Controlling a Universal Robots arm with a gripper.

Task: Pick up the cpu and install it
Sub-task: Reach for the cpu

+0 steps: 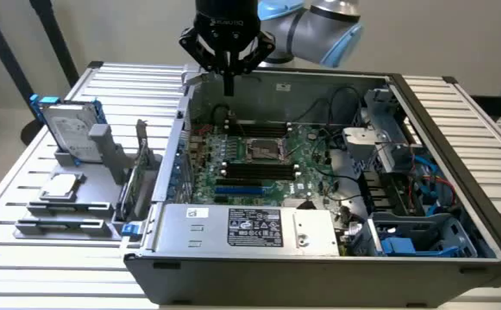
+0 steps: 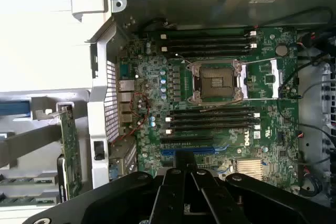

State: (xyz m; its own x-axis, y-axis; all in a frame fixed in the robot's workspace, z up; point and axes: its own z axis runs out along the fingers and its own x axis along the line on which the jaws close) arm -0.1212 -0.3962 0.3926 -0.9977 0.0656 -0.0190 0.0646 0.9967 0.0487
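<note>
The cpu (image 1: 61, 186), a small flat silver square, lies on a grey holder (image 1: 64, 208) on the slatted table, at the exterior view's left of the open computer case (image 1: 319, 258). My gripper (image 1: 229, 90) hangs shut and empty above the case's back wall, well away from the cpu. Inside the case, the motherboard's open cpu socket (image 1: 266, 150) sits empty with its metal frame lifted. In the wrist view the socket (image 2: 215, 81) lies ahead of my shut gripper (image 2: 185, 157), between rows of black memory slots.
A silver hard drive (image 1: 69, 132) with blue brackets stands upright behind the cpu. An expansion card (image 1: 138, 174) stands on edge beside the case wall. The power supply (image 1: 242, 226), cables and a drive cage (image 1: 405, 187) crowd the case's front and right.
</note>
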